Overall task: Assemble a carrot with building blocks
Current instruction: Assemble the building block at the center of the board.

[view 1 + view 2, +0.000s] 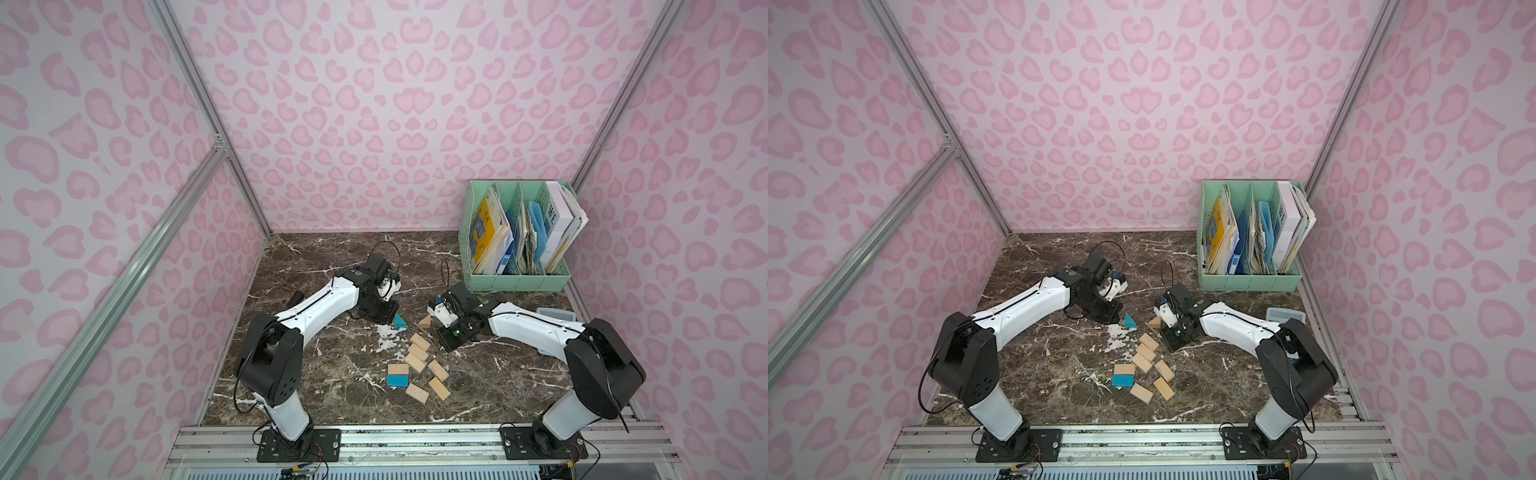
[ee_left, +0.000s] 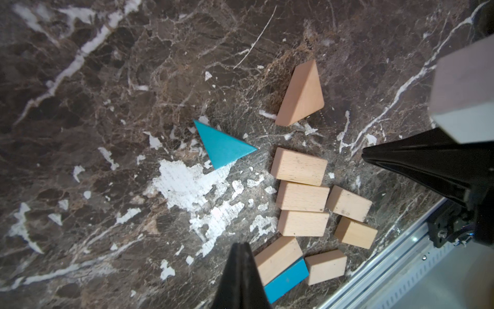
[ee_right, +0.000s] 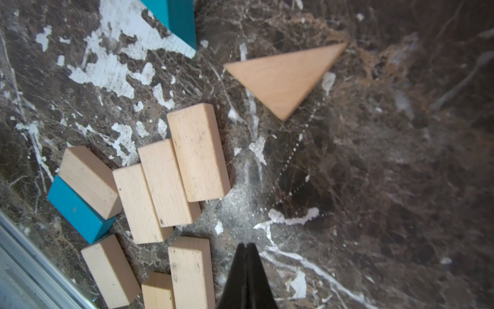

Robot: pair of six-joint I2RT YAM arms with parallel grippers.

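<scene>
Now the marble desk (image 1: 332, 374) carries a green file rack (image 1: 515, 284) at its far right corner; the left tool (image 2: 241, 247) and right tool (image 3: 246, 247) are both clenched on nothing; the building blocks (image 1: 415, 362) lie loose between them, mid-desk; the blue triangle (image 1: 400, 322) and tan triangle (image 1: 425, 322) sit apart, just beyond the rectangles.

On the table (image 1: 332, 386), two triangles lie between the left gripper (image 1: 390, 319) and the right gripper (image 1: 448, 345): the left-hand triangle (image 1: 400, 322) just beside the left gripper's tips, the right-hand triangle (image 1: 424, 322) near the right gripper. Closer to the robot's base, a row of three rectangles (image 1: 417, 353) lies touching, left of the right gripper. Two loose rectangles (image 1: 438, 370) lie on that row's right-gripper side, a touching pair (image 1: 395, 370) on its left-gripper side, and a single rectangle (image 1: 417, 392) nearest the base. The file rack (image 1: 515, 282) stands behind the right gripper, the calculator (image 1: 557, 314) to its right.
</scene>
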